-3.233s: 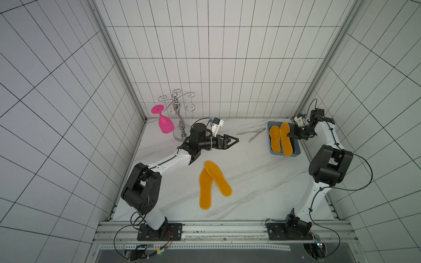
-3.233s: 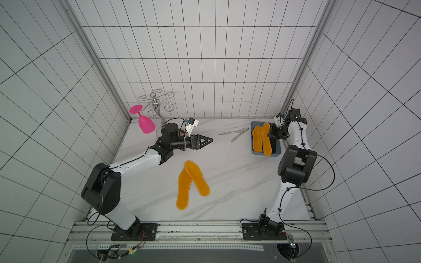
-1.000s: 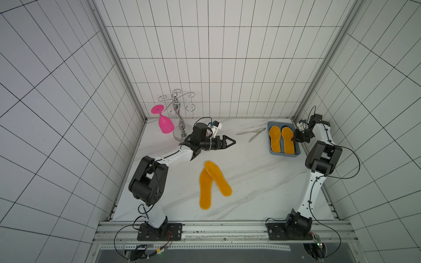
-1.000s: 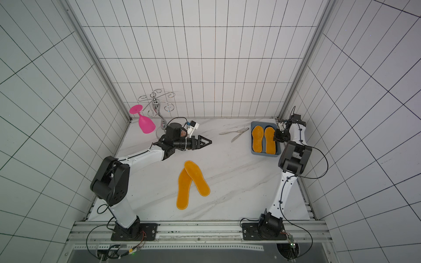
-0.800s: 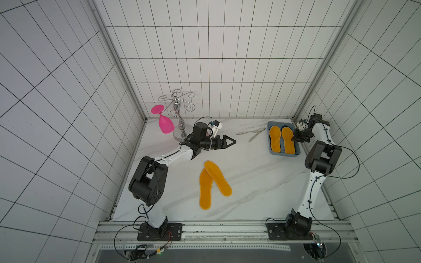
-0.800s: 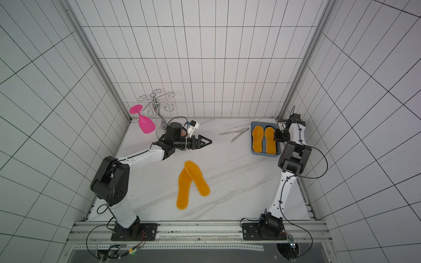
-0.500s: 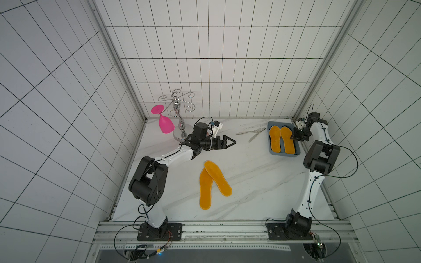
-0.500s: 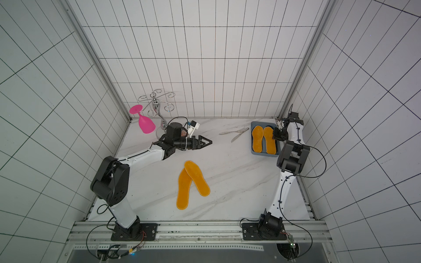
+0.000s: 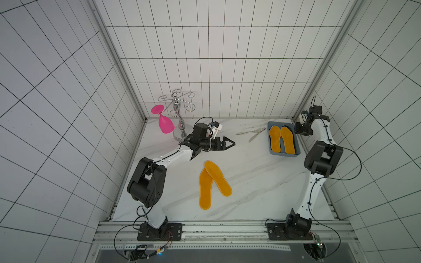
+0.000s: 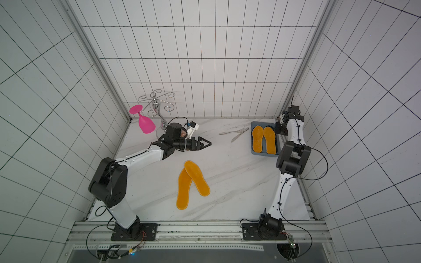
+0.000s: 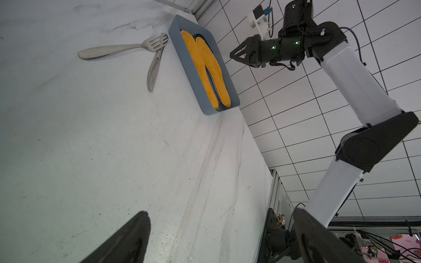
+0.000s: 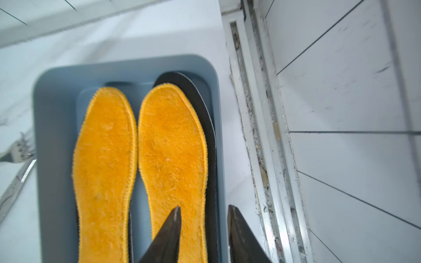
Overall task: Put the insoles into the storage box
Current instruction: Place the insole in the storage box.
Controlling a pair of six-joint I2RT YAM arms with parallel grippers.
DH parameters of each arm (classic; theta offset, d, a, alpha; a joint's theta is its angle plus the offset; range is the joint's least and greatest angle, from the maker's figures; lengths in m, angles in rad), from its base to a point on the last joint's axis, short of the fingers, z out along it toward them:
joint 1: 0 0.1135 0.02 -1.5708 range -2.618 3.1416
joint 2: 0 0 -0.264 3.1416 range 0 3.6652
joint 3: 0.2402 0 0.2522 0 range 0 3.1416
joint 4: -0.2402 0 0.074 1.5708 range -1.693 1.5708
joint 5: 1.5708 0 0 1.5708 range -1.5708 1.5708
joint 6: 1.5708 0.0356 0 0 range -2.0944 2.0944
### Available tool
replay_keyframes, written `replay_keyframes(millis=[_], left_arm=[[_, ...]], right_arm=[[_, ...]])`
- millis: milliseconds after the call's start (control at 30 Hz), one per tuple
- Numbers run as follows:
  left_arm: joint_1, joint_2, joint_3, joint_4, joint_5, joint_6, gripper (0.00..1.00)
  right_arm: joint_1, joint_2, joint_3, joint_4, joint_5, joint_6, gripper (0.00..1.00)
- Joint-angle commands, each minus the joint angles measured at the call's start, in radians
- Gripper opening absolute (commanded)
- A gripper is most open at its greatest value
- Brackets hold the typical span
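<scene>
The storage box (image 9: 284,155), a blue-grey tray, sits at the back right of the table. Two orange insoles (image 9: 275,139) (image 9: 287,140) lie flat side by side in it. A black insole (image 12: 205,109) shows under them in the right wrist view. Two more orange insoles (image 9: 206,189) (image 9: 217,178) lie crossed at their tips on the table's middle. My right gripper (image 12: 202,208) is open over the box's right wall, one finger above an orange insole, the other outside. My left gripper (image 9: 232,143) hangs open and empty over the table's back middle.
A fork (image 9: 250,131) and a knife (image 9: 255,137) lie just left of the box. A pink glass (image 9: 165,124) and a chrome rack (image 9: 178,113) stand in the back left corner. The metal rail (image 12: 257,136) and tiled wall run close along the box's right side.
My right gripper's jaws have parted over the box's right rim. The insole that stuck out over the box's near end three seconds ago now lies flat inside. The left arm came down a little.
</scene>
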Motion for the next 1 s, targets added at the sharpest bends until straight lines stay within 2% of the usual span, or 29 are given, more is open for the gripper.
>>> replay_keyframes(millis=[0,67,267,400,967], left_arm=[[0.003,-0.045,0.008,-0.016,-0.018,0.038,0.99],[0.006,-0.052,0.0,-0.017,-0.019,0.039,0.99],[0.007,-0.073,-0.025,-0.026,-0.022,0.043,0.99],[0.005,-0.082,-0.044,-0.026,-0.026,0.043,0.99],[0.004,-0.079,-0.06,-0.033,-0.033,0.05,0.99]], right_arm=[[0.014,-0.055,-0.064,0.043,-0.11,0.007,0.4],[0.016,-0.051,-0.08,0.027,-0.183,0.013,0.39],[0.04,-0.07,-0.195,0.03,-0.276,-0.001,0.33],[0.052,-0.082,-0.257,0.03,-0.266,-0.013,0.26],[0.071,0.011,-0.25,-0.003,-0.161,-0.007,0.18]])
